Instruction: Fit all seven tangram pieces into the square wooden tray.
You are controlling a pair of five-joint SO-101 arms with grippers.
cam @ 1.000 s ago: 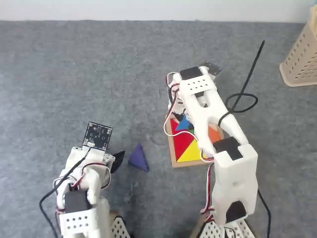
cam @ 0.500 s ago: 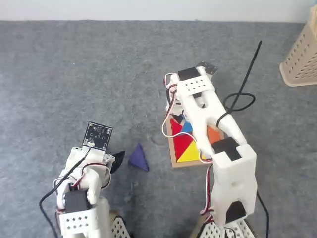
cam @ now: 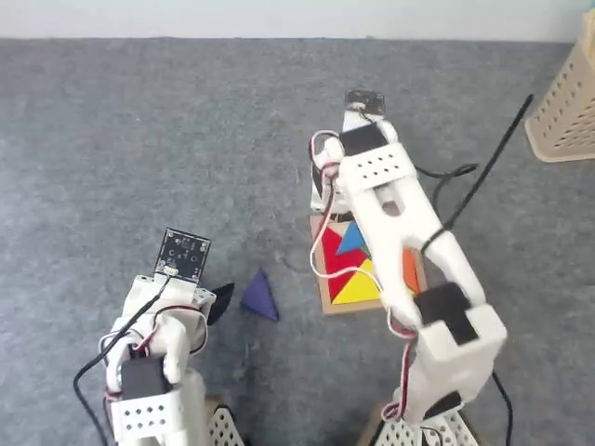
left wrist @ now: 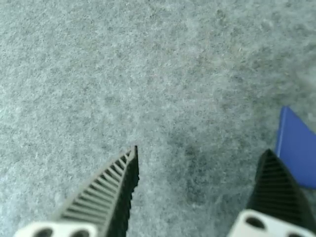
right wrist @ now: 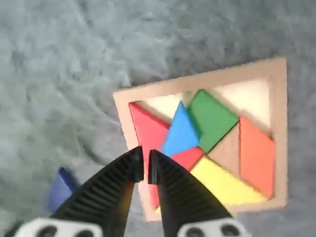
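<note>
Purple triangle [cam: 259,296] loose on carpet, between my left gripper [left wrist: 201,149] and tray [cam: 326,306], apex toward far edge. Left jaws wide open, empty, nearer. Right gripper [right wrist: 145,154] nearly closed, empty, above tray.

The right gripper [right wrist: 145,153] hangs over the edge of the square wooden tray [right wrist: 123,106], its black fingers [right wrist: 116,180] drawn almost together with a thin gap between them. In the tray lie a red triangle [right wrist: 148,126], a blue triangle [right wrist: 181,132], a green square [right wrist: 212,118], an orange parallelogram [right wrist: 256,155] and a yellow triangle [right wrist: 222,185]. Bare wood shows on either side of the green square. A dark blue piece [right wrist: 60,190] lies apart on the grey-carpeted counter [right wrist: 59,74].
</note>
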